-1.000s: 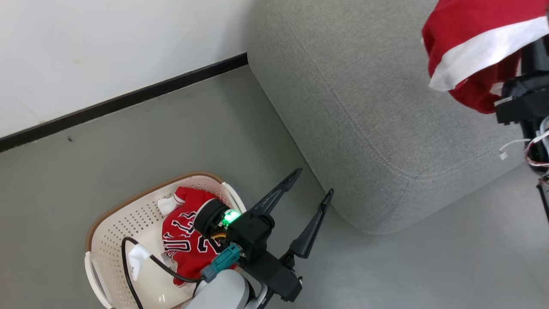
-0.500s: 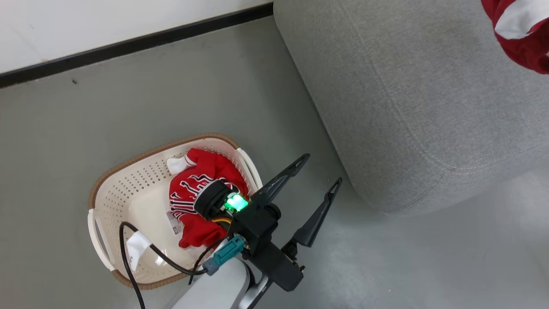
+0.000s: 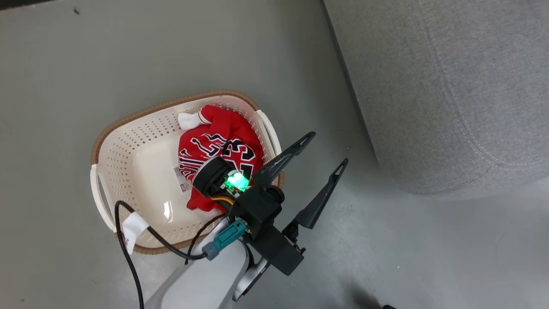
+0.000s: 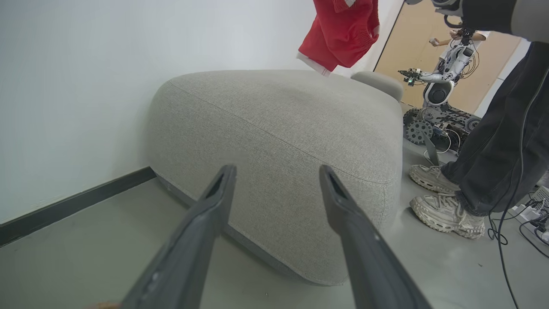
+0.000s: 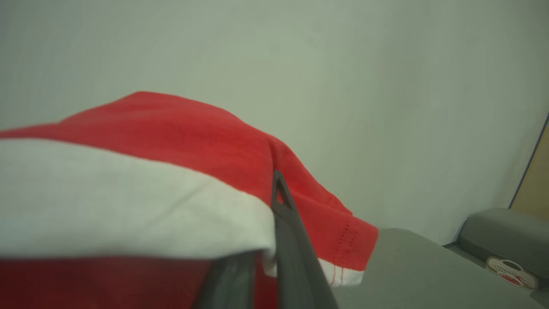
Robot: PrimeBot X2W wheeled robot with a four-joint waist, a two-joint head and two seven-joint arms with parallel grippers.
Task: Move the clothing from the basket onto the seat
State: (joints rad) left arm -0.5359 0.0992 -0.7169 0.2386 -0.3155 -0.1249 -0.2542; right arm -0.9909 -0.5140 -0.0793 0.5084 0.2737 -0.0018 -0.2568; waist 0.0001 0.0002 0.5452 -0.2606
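Currently: the jersey [image 3: 218,146], red and numbered 23, is kept crumpled in the basket [image 3: 128,124], which is set on the floor beside the seat [image 3: 450,86]. The striped garment [image 4: 341,34] is held above the seat, pinched in the right gripper [image 5: 274,201]. The left gripper [image 3: 327,149] is held spread wide and empty, near the seat's corner

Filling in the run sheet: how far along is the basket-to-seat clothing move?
Done: nothing lies on the visible part of the seat yet. In hand: the right gripper is shut on the striped garment, held up over the seat. Left: the jersey lies in the basket; the left gripper is open and empty.
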